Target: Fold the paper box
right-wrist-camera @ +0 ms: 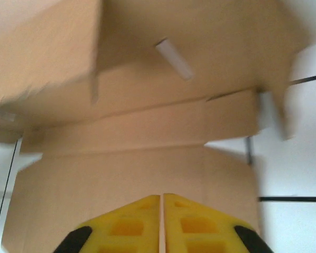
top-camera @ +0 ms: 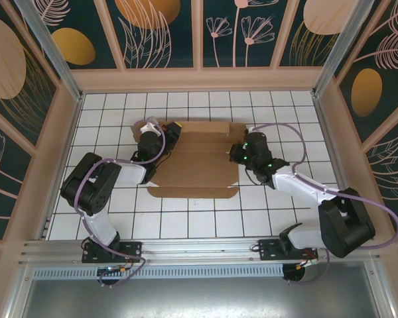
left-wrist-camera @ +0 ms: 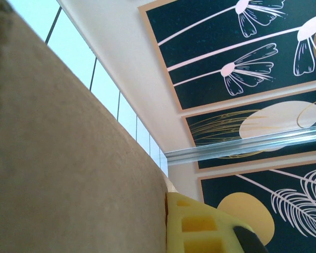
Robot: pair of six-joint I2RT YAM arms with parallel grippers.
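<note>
— Where's the paper box point(top-camera: 196, 165)?
— Middle of the worktop point(top-camera: 186, 222), mostly flat, between the 2 arms. The left jaws look clamped on its back flap, which is tipped up. The right jaws are pressed together on nothing, over the right end.
— So it's the side-wall step?
— I'd say so. Next, the right jaws must part, catch that right flap and stand it up.
</note>
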